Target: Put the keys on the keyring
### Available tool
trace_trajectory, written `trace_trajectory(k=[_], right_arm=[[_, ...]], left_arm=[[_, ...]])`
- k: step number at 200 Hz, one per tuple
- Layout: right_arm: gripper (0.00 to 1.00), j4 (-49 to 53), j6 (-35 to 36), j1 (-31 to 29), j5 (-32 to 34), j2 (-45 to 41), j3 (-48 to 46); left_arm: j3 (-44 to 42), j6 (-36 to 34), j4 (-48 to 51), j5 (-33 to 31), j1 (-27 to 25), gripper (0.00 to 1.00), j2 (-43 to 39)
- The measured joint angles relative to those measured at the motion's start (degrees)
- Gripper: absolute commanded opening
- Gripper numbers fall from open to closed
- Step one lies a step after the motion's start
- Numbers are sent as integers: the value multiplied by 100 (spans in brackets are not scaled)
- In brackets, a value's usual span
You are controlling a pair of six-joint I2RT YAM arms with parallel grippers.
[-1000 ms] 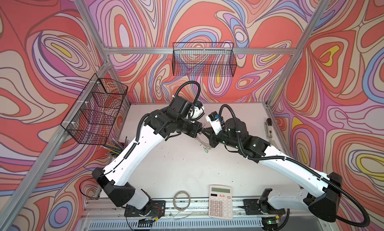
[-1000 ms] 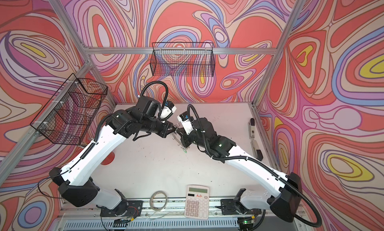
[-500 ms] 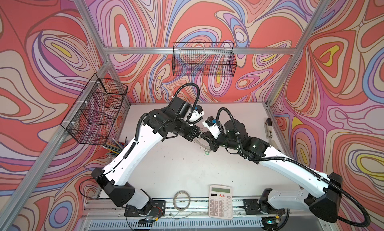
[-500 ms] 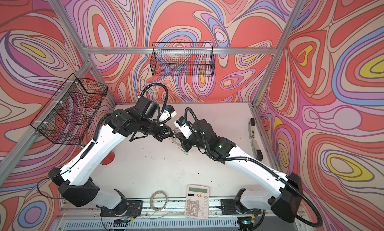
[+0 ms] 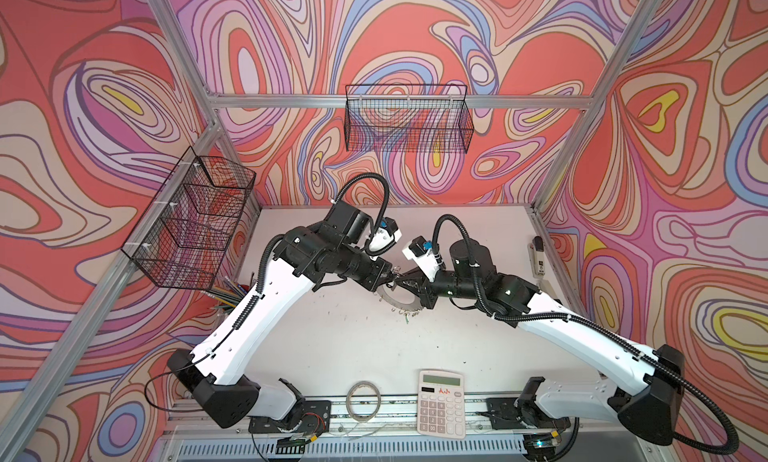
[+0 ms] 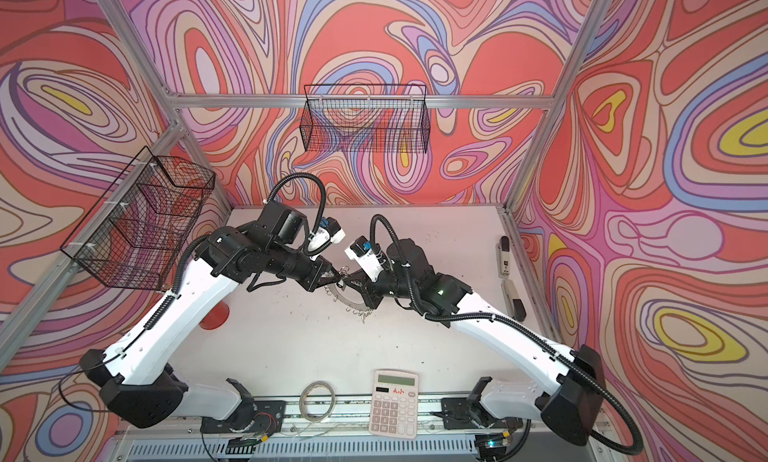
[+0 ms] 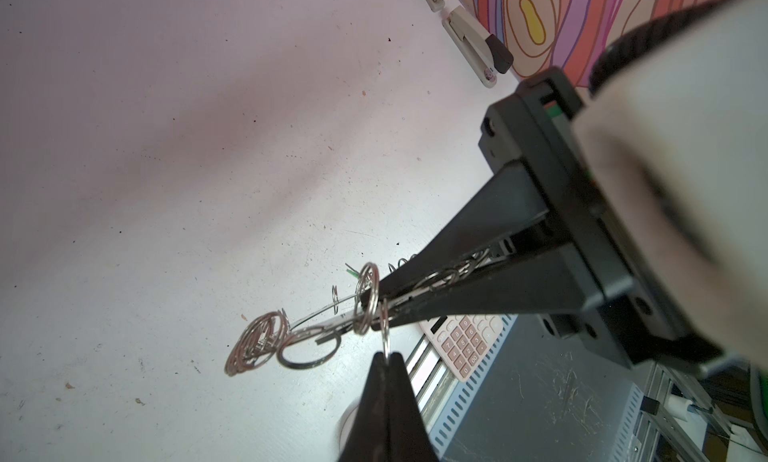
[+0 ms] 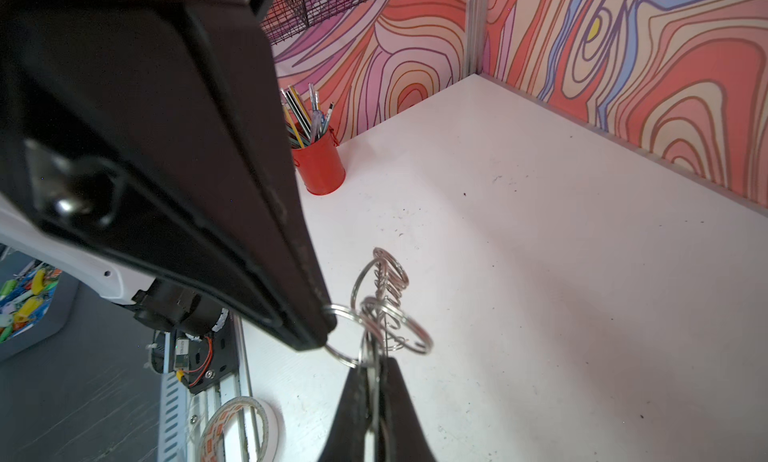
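Above the table's (image 5: 353,347) middle, the right gripper (image 8: 373,366) clamps the keyring (image 5: 398,304) by its flat disc, holding it aloft, while the left gripper (image 7: 386,358) pinches one wire loop (image 7: 385,329) on its rim, seemingly readying it for threading. The keys cannot be made out.

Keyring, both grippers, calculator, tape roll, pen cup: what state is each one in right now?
keyring: held up between both grippers, tilted on edge
left gripper: shut on the keyring, pinching one of its small wire loops
right gripper: shut on the keyring, clamping its flat part
calculator: lying flat, face up
tape roll: lying flat
pen cup: upright
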State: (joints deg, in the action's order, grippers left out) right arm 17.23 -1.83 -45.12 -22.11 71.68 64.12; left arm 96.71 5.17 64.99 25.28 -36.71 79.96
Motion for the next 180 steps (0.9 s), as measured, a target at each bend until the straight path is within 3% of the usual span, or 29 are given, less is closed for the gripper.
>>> trace_trajectory(k=[51,78,101,128,180], right_arm=[[0,-48,-138,-2,-476,-13,44],[0,-90,-219,-2,-448,-44,44],[0,-92,-323,98,-208,-46,44],[0,-107,-428,146,35,-46,44],[0,-146,-540,144,205,-46,44]], left_arm=[[-549,-109,-431,131,0,0,-588],[-699,-61,-669,173,0,23,-737],[-734,105,-669,157,2,34,-916],[-732,330,-688,120,2,40,-1049],[-732,953,-960,-125,2,40,-999]])
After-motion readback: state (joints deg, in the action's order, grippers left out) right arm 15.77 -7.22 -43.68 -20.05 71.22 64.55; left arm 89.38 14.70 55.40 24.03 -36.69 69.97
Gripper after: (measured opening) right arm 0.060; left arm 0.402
